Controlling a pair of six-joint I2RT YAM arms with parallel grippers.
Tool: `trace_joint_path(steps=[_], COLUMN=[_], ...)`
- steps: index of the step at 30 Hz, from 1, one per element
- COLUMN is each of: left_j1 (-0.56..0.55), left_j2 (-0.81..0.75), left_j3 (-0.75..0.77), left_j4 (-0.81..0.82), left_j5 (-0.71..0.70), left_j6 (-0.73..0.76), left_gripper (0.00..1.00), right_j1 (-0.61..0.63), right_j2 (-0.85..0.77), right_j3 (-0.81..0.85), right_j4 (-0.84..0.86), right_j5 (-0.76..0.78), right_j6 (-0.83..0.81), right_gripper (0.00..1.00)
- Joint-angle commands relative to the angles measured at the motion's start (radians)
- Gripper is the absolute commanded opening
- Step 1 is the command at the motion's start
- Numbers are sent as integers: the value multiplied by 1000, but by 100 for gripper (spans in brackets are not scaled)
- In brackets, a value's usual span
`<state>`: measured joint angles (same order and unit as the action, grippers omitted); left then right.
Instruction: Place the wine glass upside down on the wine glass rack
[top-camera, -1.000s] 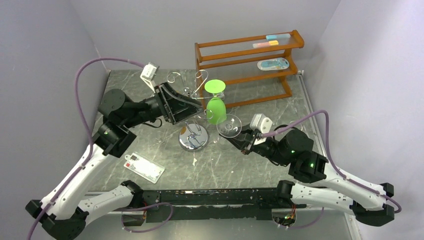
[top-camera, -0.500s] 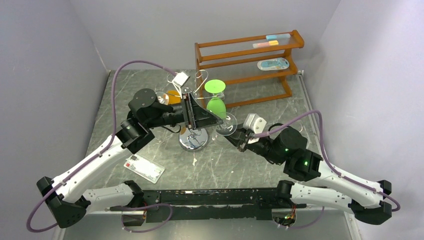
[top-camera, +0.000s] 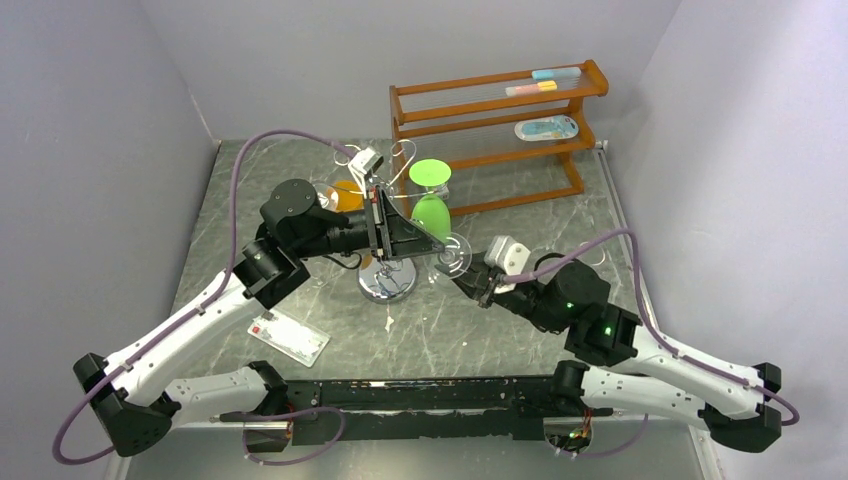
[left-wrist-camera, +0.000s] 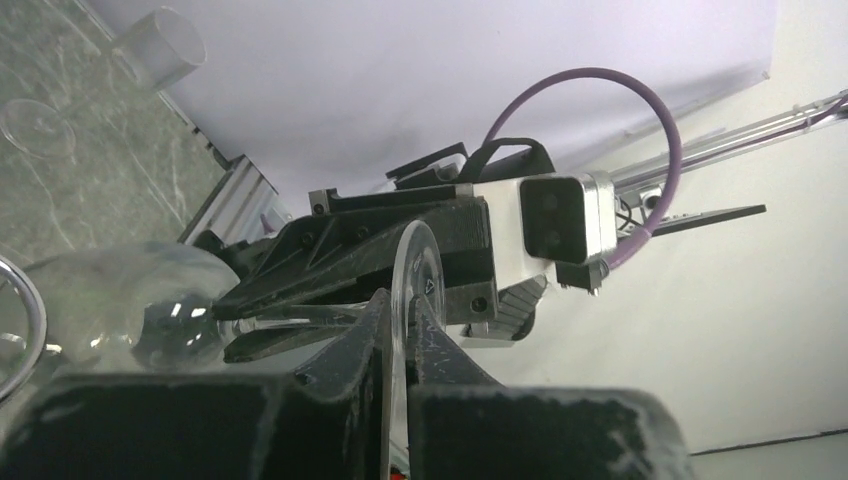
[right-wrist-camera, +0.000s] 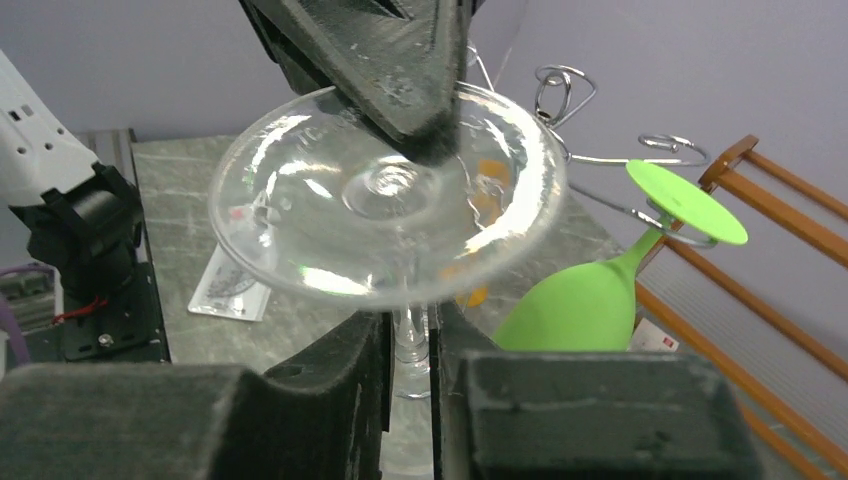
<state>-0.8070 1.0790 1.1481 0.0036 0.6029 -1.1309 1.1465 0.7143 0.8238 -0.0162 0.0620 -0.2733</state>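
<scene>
The clear wine glass (top-camera: 452, 254) is held in the air just right of the wine glass rack (top-camera: 387, 282), a chrome wire tree with curled arms (right-wrist-camera: 560, 88). My left gripper (top-camera: 440, 249) is shut on the rim of the glass's round foot (left-wrist-camera: 412, 262), which shows edge-on between its fingers. My right gripper (top-camera: 470, 286) is slightly open around the stem (right-wrist-camera: 410, 340), just under the foot (right-wrist-camera: 330, 210). The bowl (left-wrist-camera: 140, 310) shows in the left wrist view, beyond the right gripper's fingers (left-wrist-camera: 300, 285).
A green wine glass (top-camera: 432, 205) hangs upside down on one rack arm, close behind the clear glass. An orange object (top-camera: 347, 193) sits left of the rack's post. The brown wooden shelf (top-camera: 500, 110) stands at the back right. A white card (top-camera: 290, 335) lies at the front left.
My left arm swung right, past the rack, and its open gripper closed on the foot of the clear glass. My right gripper shifted slightly with the glass.
</scene>
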Motion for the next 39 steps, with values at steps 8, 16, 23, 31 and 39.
trace_joint_path(steps=[8, 16, 23, 31, 39], left_j1=[0, 0, 5, 17, 77], left_j2=[-43, -61, -68, -87, -135], left_j3=[-42, -84, -61, -69, -126], left_j4=[117, 170, 119, 107, 139], left_j5=[-40, -53, -68, -96, -107], left_j6=[-150, -227, -224, -248, -308], left_gripper=[5, 5, 5, 5, 5], right_j1=[4, 4, 4, 5, 5], right_j2=[-90, -89, -23, -31, -60], right_j3=[-93, -122, -85, -107, -124], right_j4=[173, 167, 97, 106, 116], right_j5=[-45, -89, -96, -79, -97], right_j6=[103, 47, -6, -18, 6], right_gripper=[23, 24, 22, 7, 5])
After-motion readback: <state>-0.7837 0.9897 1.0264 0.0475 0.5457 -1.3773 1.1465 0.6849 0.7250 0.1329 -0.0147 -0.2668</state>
